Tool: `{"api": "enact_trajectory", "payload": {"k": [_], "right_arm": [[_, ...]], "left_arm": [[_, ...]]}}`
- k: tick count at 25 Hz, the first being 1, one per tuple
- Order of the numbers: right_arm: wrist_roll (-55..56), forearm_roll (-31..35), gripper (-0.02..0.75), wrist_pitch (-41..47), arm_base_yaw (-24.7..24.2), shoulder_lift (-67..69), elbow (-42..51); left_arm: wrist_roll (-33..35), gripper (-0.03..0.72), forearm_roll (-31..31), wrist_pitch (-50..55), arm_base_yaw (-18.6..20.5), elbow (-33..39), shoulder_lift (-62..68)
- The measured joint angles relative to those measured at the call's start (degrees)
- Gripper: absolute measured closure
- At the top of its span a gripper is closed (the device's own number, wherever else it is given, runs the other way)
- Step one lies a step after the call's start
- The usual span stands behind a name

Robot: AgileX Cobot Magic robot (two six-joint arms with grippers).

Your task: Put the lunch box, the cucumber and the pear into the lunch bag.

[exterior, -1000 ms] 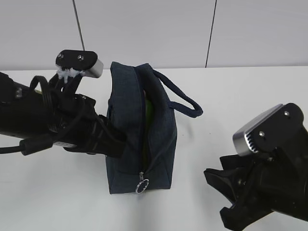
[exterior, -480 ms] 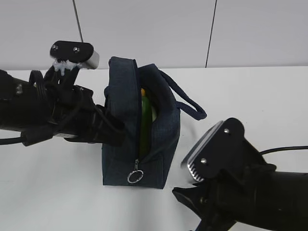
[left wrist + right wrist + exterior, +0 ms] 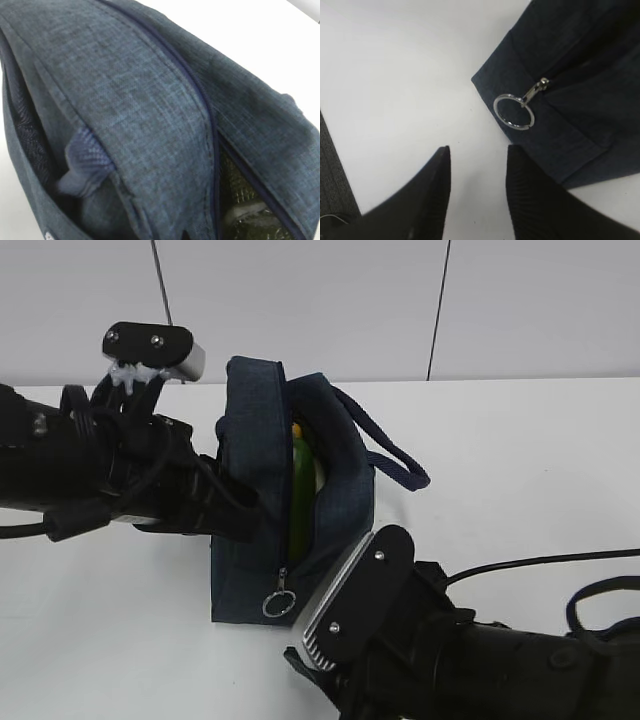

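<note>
Exterior view: lunch bag [image 3: 255, 510] stands on the table [image 3: 520, 470], zipper open; cucumber [image 3: 301, 480] sits inside, something yellow behind it, possibly the pear. Left gripper [image 3: 245, 525] is pinched shut on the bag's side wall.

Left wrist view: fabric, and something green and glossy through the open zipper; lunch box unconfirmed.

Right wrist view: right gripper [image 3: 476, 165] half-open, empty, near the ring pull [image 3: 514, 111]. Closing remains.

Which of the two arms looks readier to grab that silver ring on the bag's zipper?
The right. Its open hand points at the ring pull, just short of it. The left hand is shut on the lunch bag side.
</note>
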Motion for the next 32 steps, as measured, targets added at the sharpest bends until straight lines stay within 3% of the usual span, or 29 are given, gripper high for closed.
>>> {"api": "enact_trajectory", "payload": {"k": [8, 23, 32], "right_arm": [[7.3, -7.5, 0.431, -8.2, 0.0, 5.8, -0.1], [8.1, -2.9, 0.417, -12.1, 0.0, 7.5, -0.2], [8.1, -1.1, 0.416, -7.2, 0.0, 8.7, -3.6]], "left_arm": [[0.0, 0.685, 0.0, 0.2, 0.0, 0.0, 0.0], [0.0, 0.685, -0.2, 0.6, 0.0, 0.0, 0.0], [0.0, 0.685, -0.6, 0.6, 0.0, 0.0, 0.0]]}}
